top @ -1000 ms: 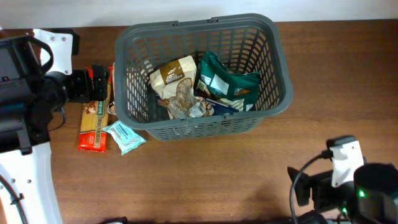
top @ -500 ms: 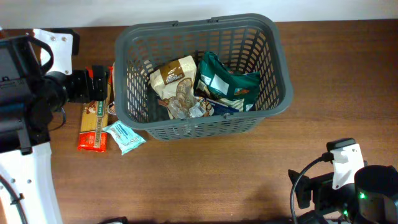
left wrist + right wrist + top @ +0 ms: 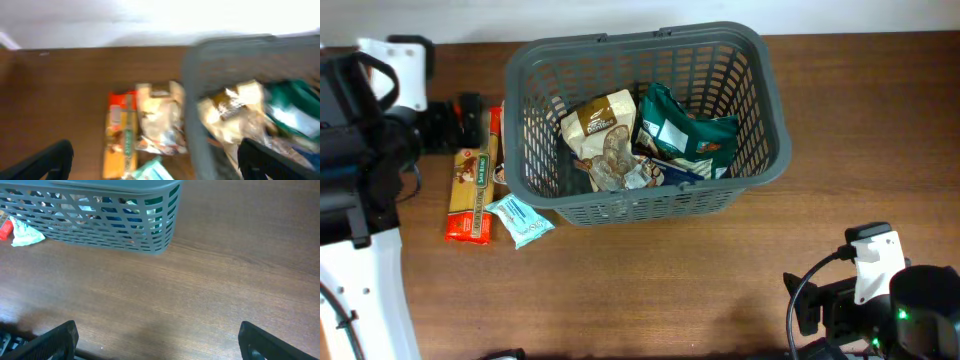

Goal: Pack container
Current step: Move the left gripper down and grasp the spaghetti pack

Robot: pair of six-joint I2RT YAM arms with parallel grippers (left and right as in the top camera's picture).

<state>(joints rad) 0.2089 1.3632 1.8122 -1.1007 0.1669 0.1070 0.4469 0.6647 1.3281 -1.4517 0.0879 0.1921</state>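
Spread wide and empty, the left gripper (image 3: 466, 118), the nearer arm's, hangs at the 12 o'clock end of the long orange packet (image 3: 472, 192), lying 12-to-6 just 9 o'clock of the container (image 3: 650, 206).

A long orange-red pasta packet (image 3: 472, 195) lies on the brown wooden surface (image 3: 650, 280) at the left. A pale teal packet (image 3: 519, 220) sits just right of its near end. Further right, a brown-and-cream bag (image 3: 600, 125) and a green bag (image 3: 680, 135) lie side by side.
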